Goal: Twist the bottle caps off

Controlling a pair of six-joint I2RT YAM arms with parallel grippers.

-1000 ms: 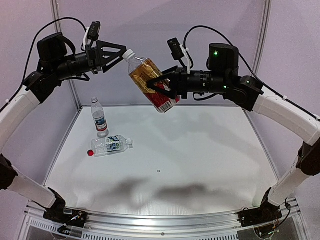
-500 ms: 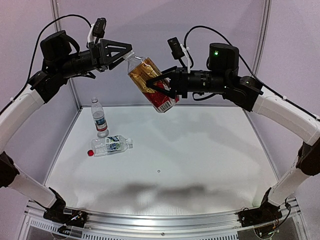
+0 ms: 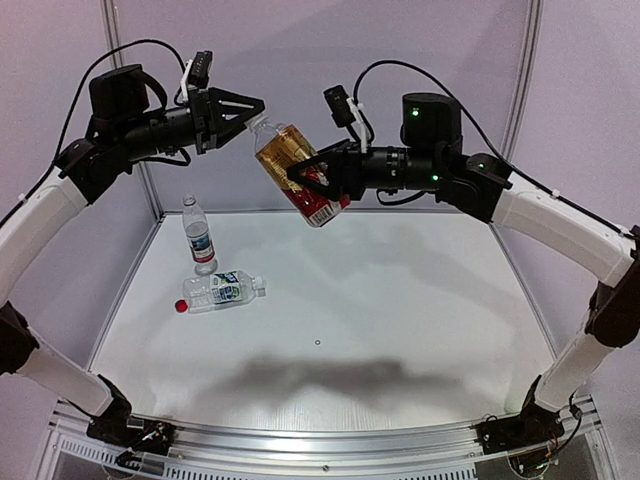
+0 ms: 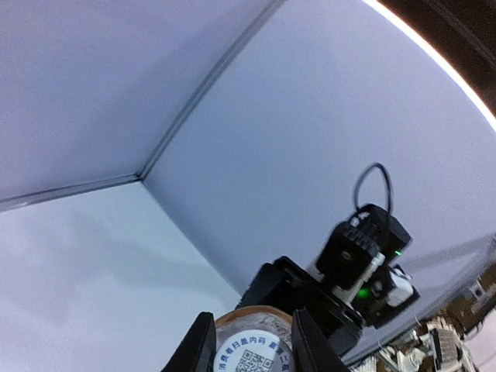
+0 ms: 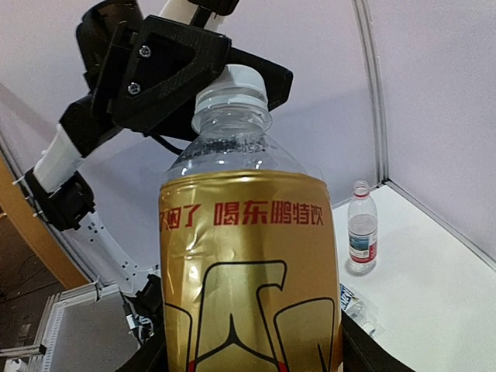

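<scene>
Gripping at both ends

The right claw (image 3: 308, 180) clamps the amber-brown plastic bottle (image 3: 285, 160) with red-gold label above the white surface (image 3: 400, 320), long axis slanted, neck pointing up toward the left claw (image 3: 255, 118), pinched closed on its whitish round cap (image 3: 262, 124).

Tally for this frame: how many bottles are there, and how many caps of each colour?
Bottles: 3 (amber bottle, standing bottle, lying bottle)
Red cap: 1
Whitish cap: 1 (amber bottle's cap)
Total: 5
</scene>
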